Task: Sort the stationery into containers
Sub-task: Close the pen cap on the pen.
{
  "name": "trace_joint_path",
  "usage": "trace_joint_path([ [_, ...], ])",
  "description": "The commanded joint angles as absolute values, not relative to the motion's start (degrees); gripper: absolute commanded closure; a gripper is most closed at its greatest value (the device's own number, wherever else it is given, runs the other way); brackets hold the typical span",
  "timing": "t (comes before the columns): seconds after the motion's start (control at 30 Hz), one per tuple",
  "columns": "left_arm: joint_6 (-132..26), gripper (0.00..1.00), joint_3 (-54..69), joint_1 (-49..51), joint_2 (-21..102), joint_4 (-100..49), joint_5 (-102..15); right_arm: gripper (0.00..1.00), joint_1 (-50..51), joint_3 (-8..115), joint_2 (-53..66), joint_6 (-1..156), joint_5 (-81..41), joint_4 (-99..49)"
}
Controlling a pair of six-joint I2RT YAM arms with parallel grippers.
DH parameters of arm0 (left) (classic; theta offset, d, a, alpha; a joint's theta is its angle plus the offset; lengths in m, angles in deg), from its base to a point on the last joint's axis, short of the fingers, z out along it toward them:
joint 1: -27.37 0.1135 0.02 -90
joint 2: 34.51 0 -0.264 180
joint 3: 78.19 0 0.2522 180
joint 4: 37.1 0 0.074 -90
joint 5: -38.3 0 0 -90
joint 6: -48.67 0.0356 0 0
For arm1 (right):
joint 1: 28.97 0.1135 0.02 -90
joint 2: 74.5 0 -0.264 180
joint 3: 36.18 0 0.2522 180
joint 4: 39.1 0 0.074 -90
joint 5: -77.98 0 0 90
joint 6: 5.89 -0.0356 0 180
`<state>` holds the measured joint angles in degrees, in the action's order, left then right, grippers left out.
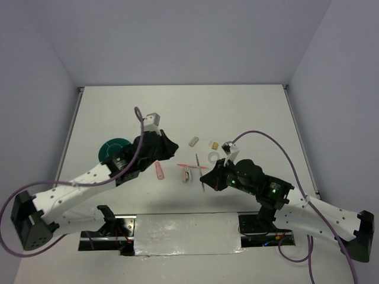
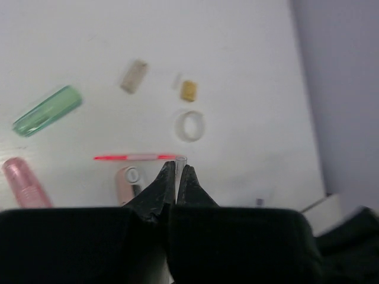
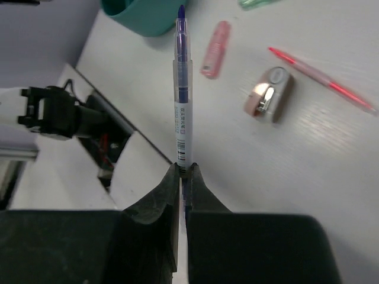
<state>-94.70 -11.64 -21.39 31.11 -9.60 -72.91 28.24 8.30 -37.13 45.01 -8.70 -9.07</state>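
My right gripper [image 3: 185, 168] [image 1: 205, 177] is shut on the thin dark pen [image 3: 182, 100], which points toward the teal organizer [image 3: 148, 18] [image 1: 109, 149]. My left gripper [image 2: 177, 168] [image 1: 170, 145] is raised, with its jaws closed on a small clear tube [image 2: 180, 161]. On the table lie the thin pink pen [image 2: 127, 157], pink-white clip [image 2: 127, 180], pink stick [image 2: 23, 183], mint-green tube [image 2: 47, 110], grey block [image 2: 134, 76], tan nub [image 2: 189, 90] and clear tape ring [image 2: 190, 125]. In the top view my left arm hides the mint-green tube.
A white panel [image 1: 186, 234] lies at the table's near edge between the arm bases. Black mounts and cables [image 3: 53, 112] sit beside it. Grey walls close the table on the left, back and right.
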Motion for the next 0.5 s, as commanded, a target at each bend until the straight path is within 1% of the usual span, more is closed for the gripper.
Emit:
trace_joint_path([
  [0.0, -88.8, 1.0, -17.0, -21.8, 21.6, -26.2, -66.9, 1.0, 30.1, 5.2, -37.7, 42.3, -15.3, -25.0],
  [0.07, -87.7, 1.0, -21.2, -21.9, 18.0, -34.7, -64.9, 1.0, 32.1, 3.7, -36.8, 41.7, -15.7, -30.9],
  [0.17, -86.9, 1.0, -23.3, -21.9, 12.6, -38.1, -64.5, 1.0, 35.8, 2.8, -36.2, 42.7, -12.7, -35.4],
  [0.23, -86.6, 1.0, -24.8, -21.9, 11.4, -40.0, -63.1, 1.0, 37.7, 2.4, -36.2, 43.3, -9.7, -38.6],
  [0.4, -88.1, 1.0, -28.7, -21.9, 8.5, -49.3, -59.2, 1.0, 41.6, 4.5, -32.8, 45.7, -5.9, -41.3],
  [0.47, -88.6, 1.0, -29.1, -21.9, 7.9, -49.8, -58.7, 1.0, 42.3, 5.5, -32.2, 46.0, -3.1, -40.8],
])
